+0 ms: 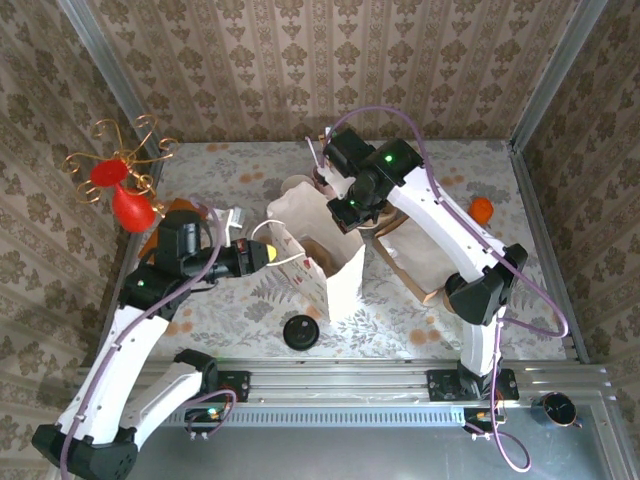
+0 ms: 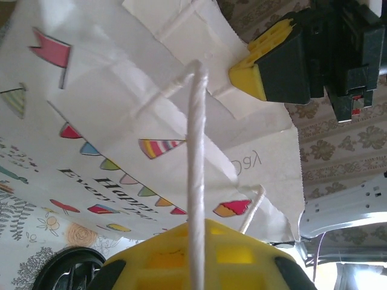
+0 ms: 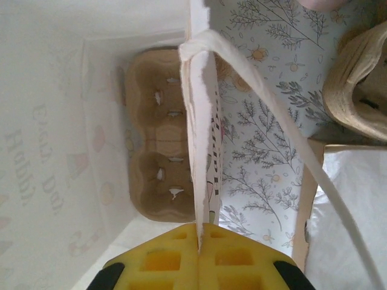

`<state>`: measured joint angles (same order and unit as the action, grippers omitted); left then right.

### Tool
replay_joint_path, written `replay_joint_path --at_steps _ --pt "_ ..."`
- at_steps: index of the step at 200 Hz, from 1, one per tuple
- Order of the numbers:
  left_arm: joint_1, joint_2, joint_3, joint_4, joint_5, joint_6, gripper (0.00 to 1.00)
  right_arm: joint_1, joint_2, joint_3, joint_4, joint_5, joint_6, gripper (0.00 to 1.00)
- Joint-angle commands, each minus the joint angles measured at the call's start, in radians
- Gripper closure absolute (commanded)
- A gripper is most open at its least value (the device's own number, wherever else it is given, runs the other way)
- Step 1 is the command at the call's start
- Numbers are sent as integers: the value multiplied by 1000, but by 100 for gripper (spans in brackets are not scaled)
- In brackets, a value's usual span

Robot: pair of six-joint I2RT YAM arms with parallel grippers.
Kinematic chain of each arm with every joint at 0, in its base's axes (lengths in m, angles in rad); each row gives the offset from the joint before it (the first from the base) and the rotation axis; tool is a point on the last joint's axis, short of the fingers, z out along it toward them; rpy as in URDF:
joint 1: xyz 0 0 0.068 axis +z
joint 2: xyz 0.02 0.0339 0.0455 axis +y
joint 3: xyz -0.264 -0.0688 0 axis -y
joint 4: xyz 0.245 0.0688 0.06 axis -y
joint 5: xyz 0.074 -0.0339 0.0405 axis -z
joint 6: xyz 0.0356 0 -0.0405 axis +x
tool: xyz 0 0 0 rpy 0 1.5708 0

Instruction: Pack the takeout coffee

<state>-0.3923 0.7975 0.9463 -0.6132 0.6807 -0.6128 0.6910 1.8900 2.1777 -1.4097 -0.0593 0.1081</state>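
Note:
A white paper bag (image 1: 342,276) with party print stands open at the table's middle. My left gripper (image 1: 272,254) is at its left side, shut on the bag's white cord handle (image 2: 196,151), which runs straight into the yellow pads (image 2: 230,254). At the bag's far rim my right gripper (image 1: 343,208) is shut on the edge of the paper wall (image 3: 202,121). The right gripper's yellow pad (image 2: 265,67) also shows in the left wrist view. A brown cup carrier (image 3: 158,139) lies on the bag's floor. The takeout coffee stands at the right, partly under the right arm.
A flat black lid disc (image 1: 301,331) lies in front of the bag. Brown paper items (image 1: 405,250) sit to the bag's right under the right arm. A red vase (image 1: 131,207) stands at the left, an orange object (image 1: 481,210) at the right wall.

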Motion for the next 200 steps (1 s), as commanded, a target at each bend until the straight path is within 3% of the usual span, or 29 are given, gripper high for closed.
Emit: replay_joint_path --at_steps 1,31,82,118,156,162,174,184,200 --pt "30 -24 43 -8 22 4 100 2 -61 9 23 18 13 100" --pt "74 -41 109 -23 69 -14 100 2 -74 84 -3 44 15 100" --pt "86 -59 223 -104 56 7 100 2 -93 189 -31 58 24 100" --pt "86 -78 219 -83 65 -29 100 2 -96 250 -60 44 29 100" --pt "87 -79 163 -32 74 -52 100 1 -83 205 -62 24 25 99" --pt "86 -80 145 -13 75 -62 97 -1 -75 185 -61 15 25 91" --pt "86 -81 105 23 74 -84 64 -5 -51 143 -59 2 26 62" --pt "86 -77 76 55 78 -99 55 -13 -26 128 -64 4 33 41" --pt "87 -64 55 78 83 -109 32 -19 11 162 -86 19 38 22"
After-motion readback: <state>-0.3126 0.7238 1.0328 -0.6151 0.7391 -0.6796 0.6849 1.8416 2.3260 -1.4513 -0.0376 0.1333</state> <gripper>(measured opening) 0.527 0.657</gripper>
